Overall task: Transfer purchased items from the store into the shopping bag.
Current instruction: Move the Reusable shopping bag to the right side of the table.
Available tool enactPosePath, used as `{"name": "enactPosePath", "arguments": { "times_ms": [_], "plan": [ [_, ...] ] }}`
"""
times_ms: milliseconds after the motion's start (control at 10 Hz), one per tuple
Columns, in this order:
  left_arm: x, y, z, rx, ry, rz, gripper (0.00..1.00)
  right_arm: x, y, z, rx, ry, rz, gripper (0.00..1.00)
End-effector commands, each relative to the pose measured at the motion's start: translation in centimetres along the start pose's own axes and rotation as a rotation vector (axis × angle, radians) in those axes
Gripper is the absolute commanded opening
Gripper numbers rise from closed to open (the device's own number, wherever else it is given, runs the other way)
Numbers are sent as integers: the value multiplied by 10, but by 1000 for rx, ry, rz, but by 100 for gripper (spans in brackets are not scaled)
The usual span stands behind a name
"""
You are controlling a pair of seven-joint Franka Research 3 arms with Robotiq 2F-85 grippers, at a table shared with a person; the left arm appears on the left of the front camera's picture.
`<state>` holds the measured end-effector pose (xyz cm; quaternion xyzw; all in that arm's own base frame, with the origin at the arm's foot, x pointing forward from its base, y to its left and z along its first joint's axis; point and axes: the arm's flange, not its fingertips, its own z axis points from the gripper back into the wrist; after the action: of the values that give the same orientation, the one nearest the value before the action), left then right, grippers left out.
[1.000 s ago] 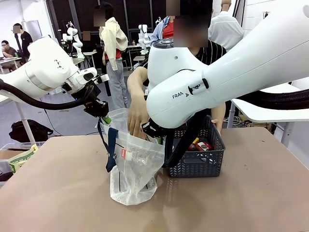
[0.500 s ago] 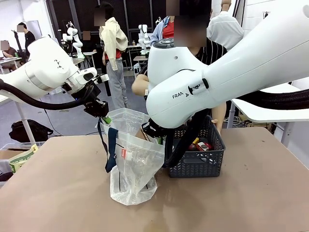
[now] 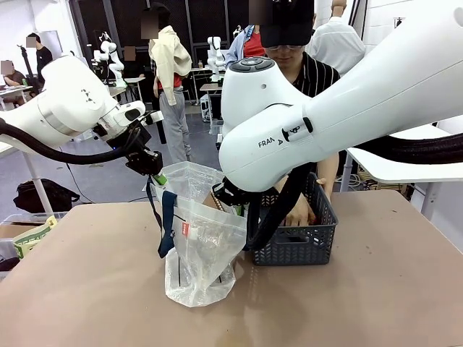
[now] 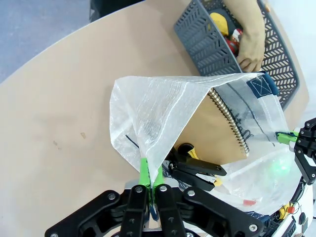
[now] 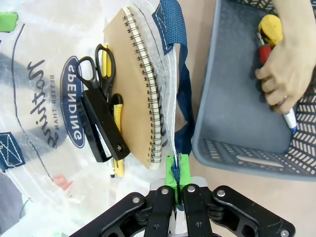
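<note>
The shopping bag (image 3: pixel 202 253), rim clenched by left tool (image 4: pixel 149 173) and right tool (image 5: pixel 177 170), holds one notebook (image 5: pixel 136 108), one stapler (image 5: pixel 101 128), one scissors (image 5: pixel 96 61).

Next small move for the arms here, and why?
Probably none: hold both grippers clamped where they are. The left gripper and right gripper each pinch the bag rim, spreading its mouth, while the person's hand is in the basket on the items. Shifting either arm could close the opening.
</note>
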<state>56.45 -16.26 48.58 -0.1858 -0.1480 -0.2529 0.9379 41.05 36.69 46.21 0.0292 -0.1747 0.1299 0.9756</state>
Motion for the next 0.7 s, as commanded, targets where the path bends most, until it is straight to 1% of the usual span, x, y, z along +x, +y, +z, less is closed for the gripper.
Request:
{"name": "enactPosePath", "arguments": {
  "times_ms": [0, 600],
  "plan": [
    [0, 2, 1, 4, -4, -2, 0, -3, -1, 0, -3, -10, 0, 0],
    [0, 2, 1, 4, -4, -2, 0, -3, -1, 0, -3, -10, 0, 0]
  ]
}}
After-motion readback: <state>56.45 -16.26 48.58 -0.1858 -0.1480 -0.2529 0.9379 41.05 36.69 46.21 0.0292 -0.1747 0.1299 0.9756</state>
